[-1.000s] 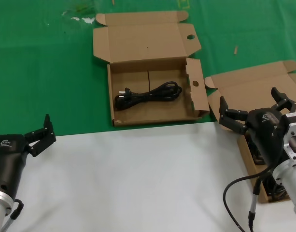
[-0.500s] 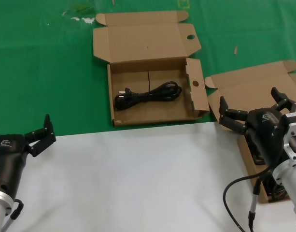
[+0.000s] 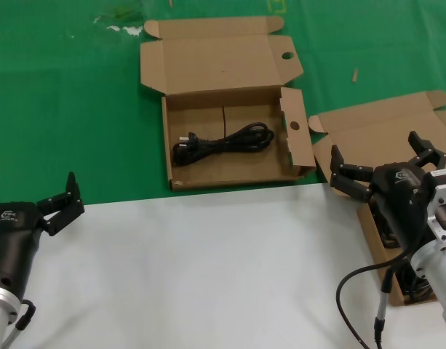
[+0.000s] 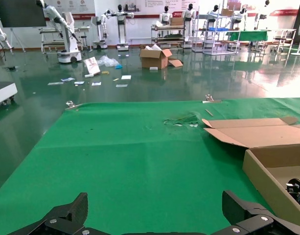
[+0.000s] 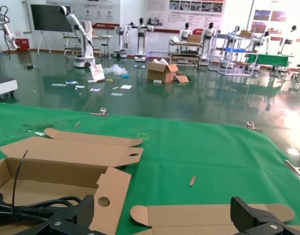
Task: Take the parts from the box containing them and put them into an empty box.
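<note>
Right of the round-holed brown cardboard box (image 3: 230,138) with one black cord bundle (image 3: 223,141), my right gripper (image 3: 383,169) hovers, jaws spread, over the plain-flapped box (image 3: 397,131); next I descend for a cord. Left gripper (image 3: 61,202), spread, idles.

The work surface is a table with a green cloth (image 3: 62,94) over its far part and a white sheet (image 3: 201,269) over the near part. On the table lie two open cardboard boxes: the round-holed box (image 3: 230,156) at centre (one cord inside) and the plain-flapped box (image 3: 386,138) at right. Small debris, possibly tape scraps (image 3: 121,27), lies far left.
</note>
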